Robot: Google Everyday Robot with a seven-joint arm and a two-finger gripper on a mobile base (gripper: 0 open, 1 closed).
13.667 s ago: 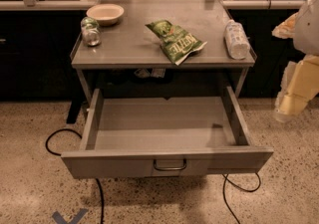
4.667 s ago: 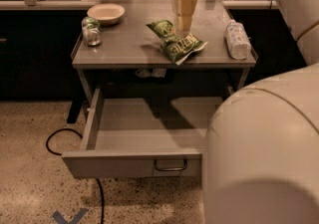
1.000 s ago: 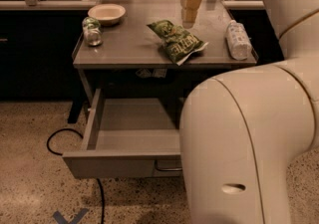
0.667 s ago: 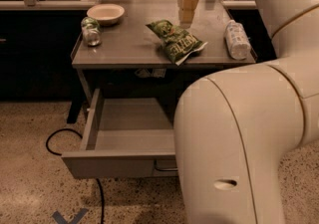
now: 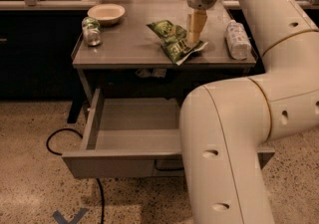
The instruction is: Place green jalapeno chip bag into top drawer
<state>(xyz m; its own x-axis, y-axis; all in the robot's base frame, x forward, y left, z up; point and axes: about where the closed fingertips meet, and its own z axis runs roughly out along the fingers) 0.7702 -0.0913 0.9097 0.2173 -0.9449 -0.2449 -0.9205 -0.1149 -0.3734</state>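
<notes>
One pair of fingers [image 5: 195, 29] is at the green jalapeno chip bag [image 5: 172, 39], grip untellable; top drawer [image 5: 109, 163] open.

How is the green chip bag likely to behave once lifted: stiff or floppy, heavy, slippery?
Probably floppy: the green jalapeno chip bag lies crinkled on the table, so its free end would likely sag. Likely light, looking like thin film. Its glossy skin may slip; the gripper is at the end nearest the white bottle, off-centre.
</notes>
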